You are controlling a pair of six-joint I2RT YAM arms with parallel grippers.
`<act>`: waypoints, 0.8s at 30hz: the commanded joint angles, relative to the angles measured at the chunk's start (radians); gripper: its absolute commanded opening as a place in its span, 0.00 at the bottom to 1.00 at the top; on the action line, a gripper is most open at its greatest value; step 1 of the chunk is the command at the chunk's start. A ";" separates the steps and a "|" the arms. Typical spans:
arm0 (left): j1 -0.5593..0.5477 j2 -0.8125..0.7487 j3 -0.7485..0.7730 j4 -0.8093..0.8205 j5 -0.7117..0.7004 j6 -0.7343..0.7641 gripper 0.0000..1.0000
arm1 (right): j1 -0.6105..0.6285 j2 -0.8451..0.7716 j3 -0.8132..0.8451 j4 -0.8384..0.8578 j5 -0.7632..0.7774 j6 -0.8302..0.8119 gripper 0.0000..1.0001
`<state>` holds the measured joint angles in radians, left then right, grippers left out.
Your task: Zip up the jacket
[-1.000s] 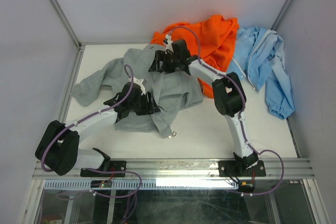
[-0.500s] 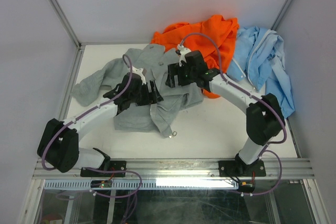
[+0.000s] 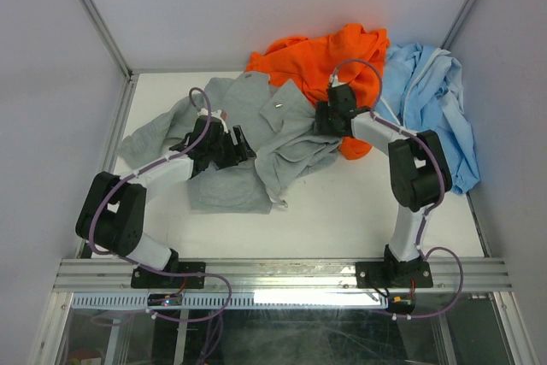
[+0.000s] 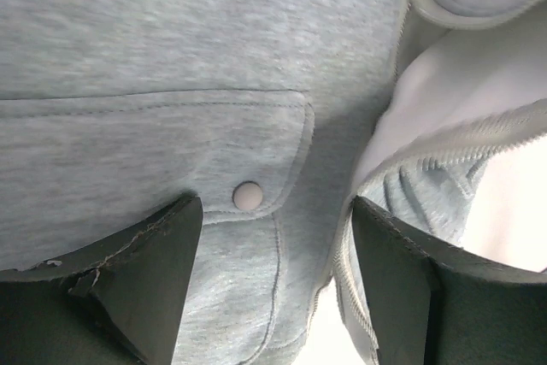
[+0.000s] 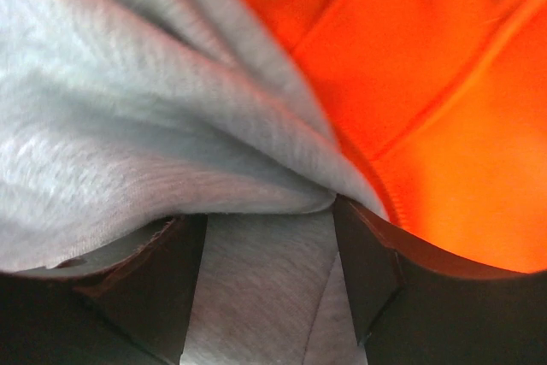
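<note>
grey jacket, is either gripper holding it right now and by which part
Neither holds the jacket. The left gripper stands open over its snap pocket; the right gripper is open astride a fold beside the orange garment.

zipper (image 4: 345, 250) cut off at edge, orange garment (image 5: 419, 83) blurred

Lab robot cell, white walls (image 3: 256, 6), aluminium rail (image 3: 282, 273)

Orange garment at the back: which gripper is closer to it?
Right. The right gripper is beside the orange garment, over the grey jacket; the left gripper is farther left, over its pocket.
</note>
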<state>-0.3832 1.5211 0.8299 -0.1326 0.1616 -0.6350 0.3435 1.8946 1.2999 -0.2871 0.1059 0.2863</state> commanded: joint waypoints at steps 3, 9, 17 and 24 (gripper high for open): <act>0.014 -0.038 -0.003 0.057 0.041 -0.020 0.72 | 0.007 -0.147 -0.012 -0.017 0.024 -0.048 0.71; -0.023 -0.247 -0.084 -0.002 0.041 -0.032 0.73 | 0.163 -0.331 -0.137 -0.039 0.026 -0.035 0.79; -0.265 -0.384 -0.193 0.002 0.026 -0.156 0.76 | 0.294 -0.542 -0.400 0.072 -0.081 0.059 0.72; -0.397 -0.313 -0.288 0.208 0.014 -0.281 0.72 | 0.367 -0.586 -0.590 0.225 -0.137 0.130 0.64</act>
<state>-0.7349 1.1610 0.5621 -0.0933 0.1867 -0.8211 0.6712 1.3544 0.7719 -0.2123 0.0128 0.3538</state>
